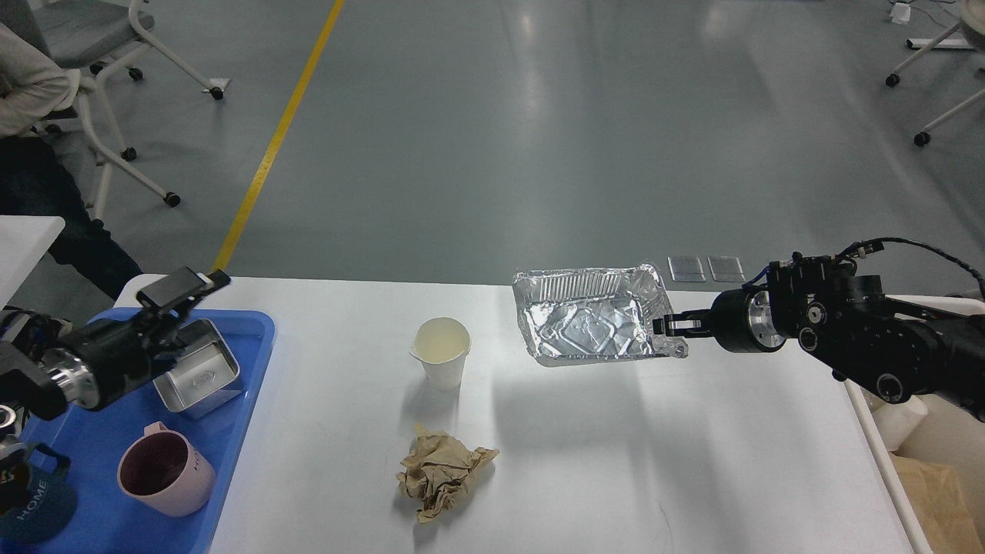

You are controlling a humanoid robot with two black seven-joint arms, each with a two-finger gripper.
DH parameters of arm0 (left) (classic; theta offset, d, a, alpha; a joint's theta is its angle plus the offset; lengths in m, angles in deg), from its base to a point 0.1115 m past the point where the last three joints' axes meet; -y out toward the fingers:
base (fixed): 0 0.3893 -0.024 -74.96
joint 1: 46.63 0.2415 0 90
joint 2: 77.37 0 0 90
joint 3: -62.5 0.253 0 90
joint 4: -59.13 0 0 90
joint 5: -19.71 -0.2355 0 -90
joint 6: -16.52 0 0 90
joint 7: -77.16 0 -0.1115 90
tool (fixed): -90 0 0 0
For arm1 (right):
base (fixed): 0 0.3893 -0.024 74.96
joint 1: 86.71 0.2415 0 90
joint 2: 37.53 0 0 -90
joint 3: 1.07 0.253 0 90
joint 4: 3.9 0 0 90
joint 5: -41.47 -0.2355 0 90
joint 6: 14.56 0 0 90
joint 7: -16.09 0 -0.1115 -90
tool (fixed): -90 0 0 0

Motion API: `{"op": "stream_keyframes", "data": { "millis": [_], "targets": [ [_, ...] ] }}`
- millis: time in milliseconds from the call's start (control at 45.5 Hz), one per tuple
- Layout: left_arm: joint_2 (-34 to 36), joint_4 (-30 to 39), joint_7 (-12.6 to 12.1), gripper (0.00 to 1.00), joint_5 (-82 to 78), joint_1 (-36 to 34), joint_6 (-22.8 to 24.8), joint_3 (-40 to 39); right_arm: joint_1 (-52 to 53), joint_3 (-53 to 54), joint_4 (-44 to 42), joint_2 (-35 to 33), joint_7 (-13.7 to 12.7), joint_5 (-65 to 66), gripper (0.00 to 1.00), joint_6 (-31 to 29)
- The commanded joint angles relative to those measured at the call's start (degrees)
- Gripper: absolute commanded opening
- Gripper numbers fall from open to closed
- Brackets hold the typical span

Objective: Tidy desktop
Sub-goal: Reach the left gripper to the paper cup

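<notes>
Your right gripper [663,325] pinches the foil tray [592,314] by its right rim, lifted at centre-right above the desktop [616,462]. It's light and crushable; grip gently. Your left gripper [185,288], upper left, stands open over the blue tray [231,431].

The only word I can read is "HOME", in pale letters running up the side of the dark blue mug [35,504] at the lower left. The pink mug [165,471] beside it bears lettering too, but it is too small to make out.
</notes>
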Motion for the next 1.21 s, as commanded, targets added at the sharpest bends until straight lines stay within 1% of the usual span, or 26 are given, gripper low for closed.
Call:
{"op": "stream_keyframes", "data": {
  "millis": [0,44,110,198,264,307,329,395,483,593,878,988,1186],
  "targets": [
    [-5.9,-5.7,0.0,0.96,-0.1,-11.0,0.1,14.7,0.0,0.0,0.1,-0.2,0.0,0.0,0.0,0.0],
    [-8.3,-6.9,-0.1,0.96,0.0,-13.9,-0.1,18.4,0.0,0.0,0.2,-0.3,0.0,0.0,0.0,0.1],
    [-11.6,-8.2,-0.1,0.96,0.0,-17.1,-0.4,21.6,-0.2,0.0,0.2,-0.2,0.0,0.0,0.0,0.2],
    [-15.4,-9.6,-0.3,0.96,0.0,-19.4,-0.4,23.6,-0.2,0.0,0.2,-0.2,0.0,0.0,0.0,0.3],
    [-17.9,-10.7,-1.0,0.96,-0.1,-21.2,-0.3,25.6,-0.2,0.0,0.2,-0.2,0.0,0.0,0.0,0.3],
    [-19.7,-11.6,-1.9,0.96,-0.1,-22.9,-0.4,28.1,-0.3,0.0,0.2,-0.2,0.0,0.0,0.0,0.3],
    [-22.2,-12.8,-2.8,0.95,-0.1,-25.4,-0.3,32.1,-0.2,0.0,0.2,-0.2,0.0,0.0,0.0,0.3],
    [-25.1,-14.2,-3.0,0.95,0.1,-28.3,-0.6,37.2,-0.2,0.0,0.2,-0.2,0.0,0.0,0.0,0.4],
    [-28.6,-17.5,-3.0,0.95,0.7,-30.0,-1.2,41.1,-0.2,0.1,0.2,-0.3,0.0,0.0,0.0,0.4],
    [-31.7,-21.5,-3.2,0.95,0.9,-30.2,-1.3,42.2,-0.4,0.2,0.3,-0.3,0.0,0.0,0.0,0.5],
    [-36.9,-27.3,-3.2,0.94,1.0,-29.6,-0.9,42.2,-1.1,0.5,0.6,-0.9,0.0,-0.1,0.0,0.7],
    [-38.4,-29.7,-2.7,0.89,0.9,-29.3,-0.9,42.6,-1.1,0.6,0.6,-0.9,0.0,-0.1,0.0,0.7],
    [-42.6,-33.0,-2.3,0.78,0.9,-29.8,-1.1,46.1,-1.1,0.8,0.8,-1.6,0.0,-0.1,0.0,0.8]
  ]
}}
